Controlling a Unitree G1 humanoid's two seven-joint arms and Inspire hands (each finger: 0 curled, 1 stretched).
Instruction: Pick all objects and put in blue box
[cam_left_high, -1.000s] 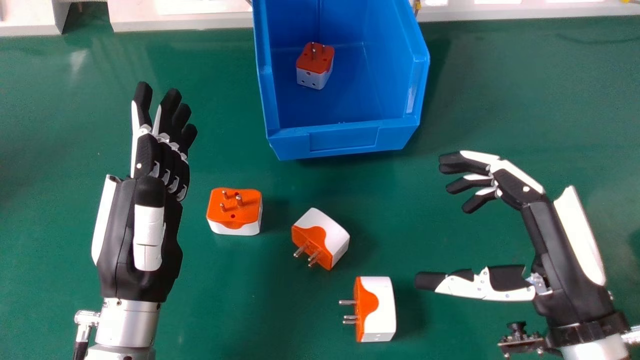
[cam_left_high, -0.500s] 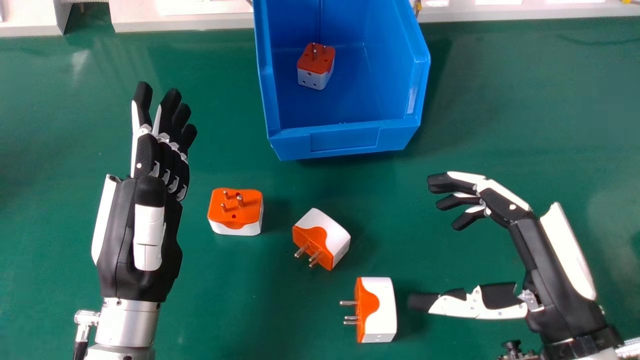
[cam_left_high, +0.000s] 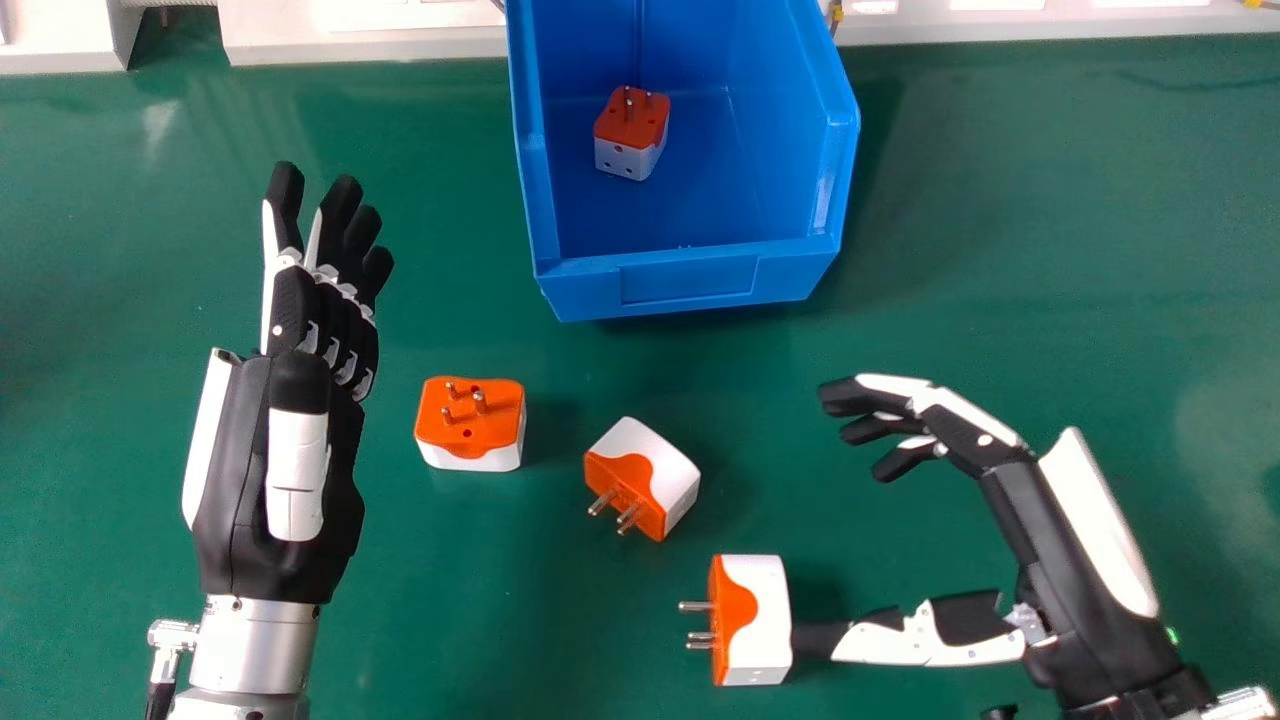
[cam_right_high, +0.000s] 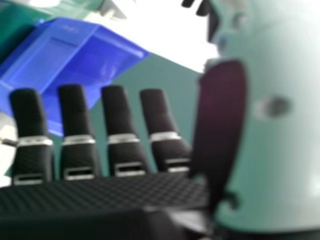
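Observation:
In the head view my left hand (cam_left_high: 290, 470) is open at the left, beside an orange and white adapter (cam_left_high: 470, 420). A second adapter (cam_left_high: 655, 480) lies tilted near the middle. The third adapter (cam_left_high: 757, 620) is closest to the front, and the thumb tip of my open right hand (cam_left_high: 1080, 570) is at its right side. Inside the blue box (cam_left_high: 690, 275) rests another adapter (cam_left_high: 630, 130). In the right hand view the fingers of my right hand (cam_right_high: 120, 125) are extended with nothing held, and the blue box (cam_right_high: 60, 50) stands beyond.
Green tabletop (cam_left_high: 1050, 230) surrounds the box and adapters. A pale ledge (cam_left_high: 360, 45) runs along the table's far edge, behind the box.
My right hand has moved left and toward the front, bringing its thumb to the front adapter. The left hand and the adapters stay where they were.

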